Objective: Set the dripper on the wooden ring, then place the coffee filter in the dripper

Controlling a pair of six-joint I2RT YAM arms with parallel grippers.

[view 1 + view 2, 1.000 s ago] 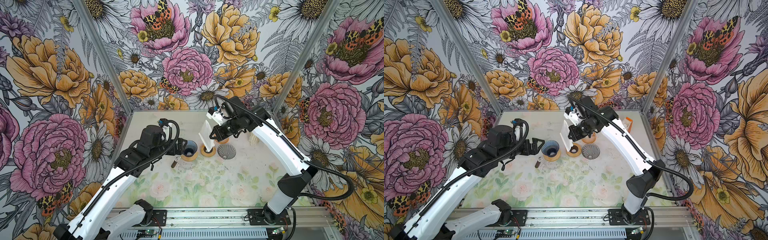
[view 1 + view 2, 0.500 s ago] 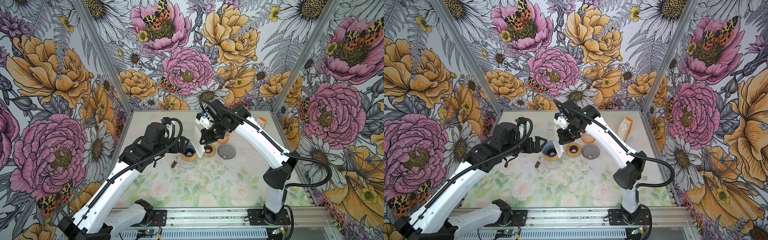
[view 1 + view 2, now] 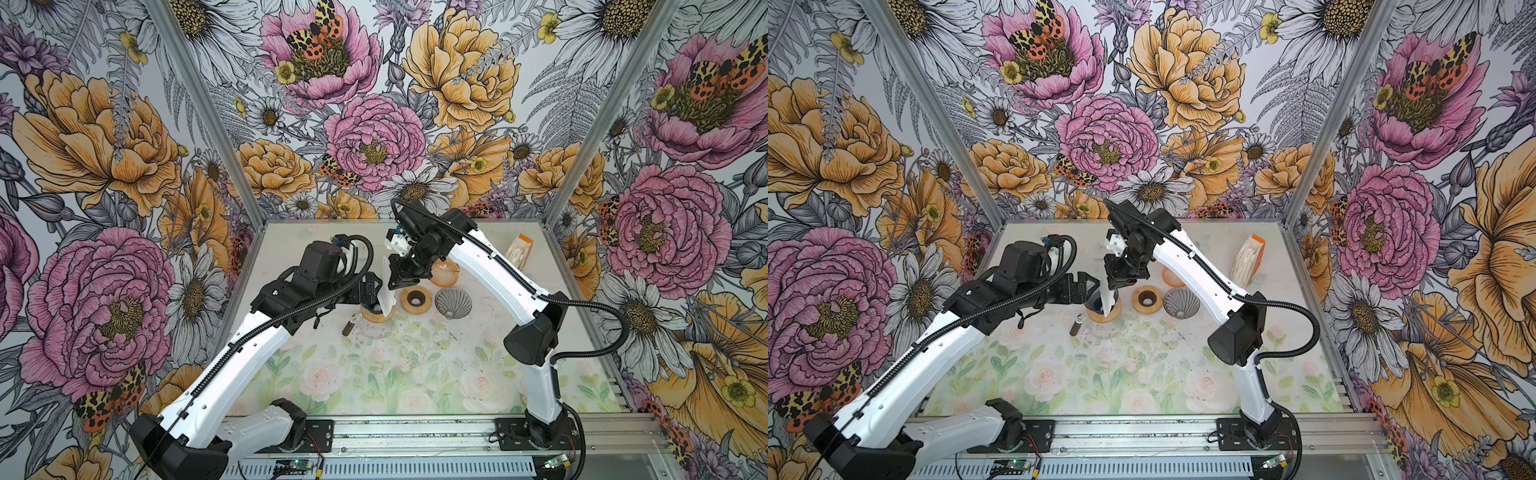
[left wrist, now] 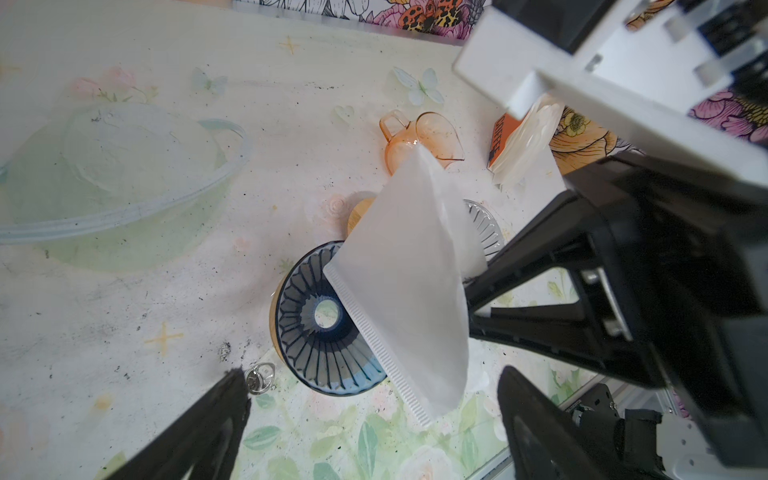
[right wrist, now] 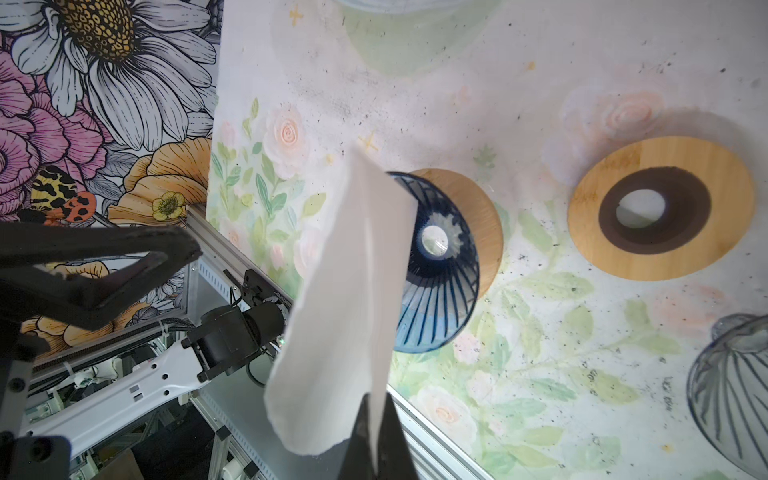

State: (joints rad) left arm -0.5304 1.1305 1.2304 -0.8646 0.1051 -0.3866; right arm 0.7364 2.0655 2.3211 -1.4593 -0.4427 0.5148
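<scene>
Over the floral table (image 3: 415,374), right gripper (image 5: 373,409) pinches coffee filter (image 5: 349,291) above dripper (image 4: 307,353); left wrist view shows left gripper (image 4: 372,374) spread.

The right tool (image 3: 400,283) holds the coffee filter (image 3: 386,296) over the dripper (image 3: 370,308).

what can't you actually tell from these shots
- Whether the filter touches the dripper: neither wrist view shows the gap.
- The dripper bowl, both top views: partly behind the filter.
- The right gripper, right wrist view: cut off by the frame edge.
- The clear dripper, same view: cut off at the frame corner.
</scene>
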